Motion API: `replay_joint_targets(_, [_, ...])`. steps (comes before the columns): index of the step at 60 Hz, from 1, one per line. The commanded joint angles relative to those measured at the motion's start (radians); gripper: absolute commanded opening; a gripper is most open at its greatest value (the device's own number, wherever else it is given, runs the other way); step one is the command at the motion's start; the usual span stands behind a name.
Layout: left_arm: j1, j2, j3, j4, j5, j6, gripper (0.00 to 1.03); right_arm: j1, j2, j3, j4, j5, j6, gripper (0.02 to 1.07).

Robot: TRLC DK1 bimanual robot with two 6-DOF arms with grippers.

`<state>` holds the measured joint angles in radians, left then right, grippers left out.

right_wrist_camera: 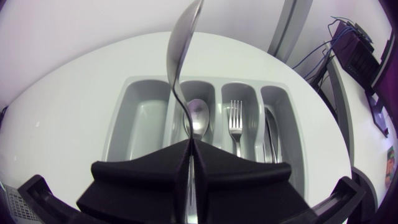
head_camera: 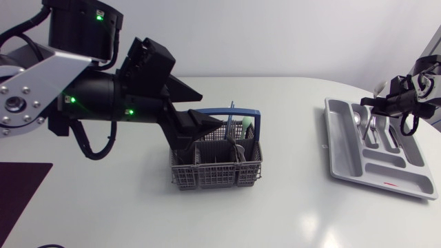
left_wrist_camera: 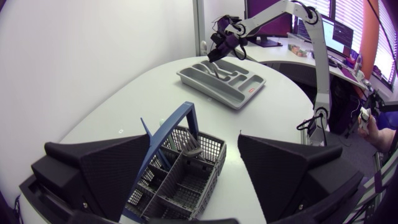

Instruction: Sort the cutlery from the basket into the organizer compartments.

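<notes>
The grey wire basket with a blue handle stands mid-table, some cutlery upright in it. My left gripper hovers just over its left side, open; seen from the left wrist, the basket lies between and below the spread fingers. The grey organizer sits at the right. Above its far end, my right gripper is shut on a spoon, the spoon's bowl pointing away from the fingers. In the compartments below lie a spoon, a fork and a knife.
A dark mat lies at the table's left front corner. Bare white tabletop separates the basket from the organizer. My right arm rises over the organizer's far side.
</notes>
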<state>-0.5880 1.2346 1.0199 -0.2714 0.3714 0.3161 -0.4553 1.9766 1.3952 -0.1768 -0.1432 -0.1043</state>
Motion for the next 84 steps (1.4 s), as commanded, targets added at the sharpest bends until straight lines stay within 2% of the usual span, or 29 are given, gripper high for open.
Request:
replay_joint_targets(1, [-0.010,-0.015,-0.024,0.003,-0.008,0.023,0.98,-0.008,0.047,0.031,-0.018,0.008,0.025,0.08])
replay_joint_targets(17, [-0.039,-0.009,-0.021,0.003,-0.019,0.021,0.98,-0.006,0.105,0.062,-0.087,0.014,0.028,0.08])
replay_joint_targets(33, [-0.050,-0.003,-0.023,0.003,-0.043,0.028,0.98,0.007,0.217,0.168,-0.174,0.010,0.049,0.09])
replay_joint_targets(37, [-0.050,-0.004,-0.027,0.003,-0.043,0.029,0.98,0.014,0.231,0.180,-0.188,0.005,0.049,0.20])
replay_joint_targets(42, [-0.052,-0.004,-0.030,0.001,-0.045,0.031,0.98,0.023,0.235,0.183,-0.196,0.005,0.049,0.41])
replay_joint_targets(48, [-0.052,-0.006,-0.029,0.000,-0.049,0.031,0.98,0.024,0.215,0.169,-0.196,0.004,0.048,0.55])
replay_joint_targets(52, [-0.056,-0.006,-0.029,0.000,-0.057,0.031,0.98,0.024,0.180,0.145,-0.188,0.002,0.046,0.75])
replay_joint_targets(54, [-0.059,-0.006,-0.030,0.000,-0.062,0.031,0.98,0.024,0.157,0.130,-0.179,0.001,0.046,0.80])
replay_joint_targets(61, [-0.065,-0.006,-0.029,0.000,-0.071,0.032,0.98,0.038,0.031,0.034,-0.127,-0.007,0.025,0.86])
replay_joint_targets(70, [-0.075,-0.003,-0.027,0.000,-0.092,0.038,0.98,0.073,-0.194,-0.148,-0.046,-0.036,-0.051,0.86])
replay_joint_targets(76, [-0.076,-0.003,-0.032,0.000,-0.098,0.051,0.98,0.087,-0.361,-0.291,0.008,-0.108,-0.109,0.86])
replay_joint_targets(84, [-0.079,0.008,-0.044,0.000,-0.103,0.078,0.98,0.098,-0.585,-0.464,0.045,-0.306,-0.215,0.86])
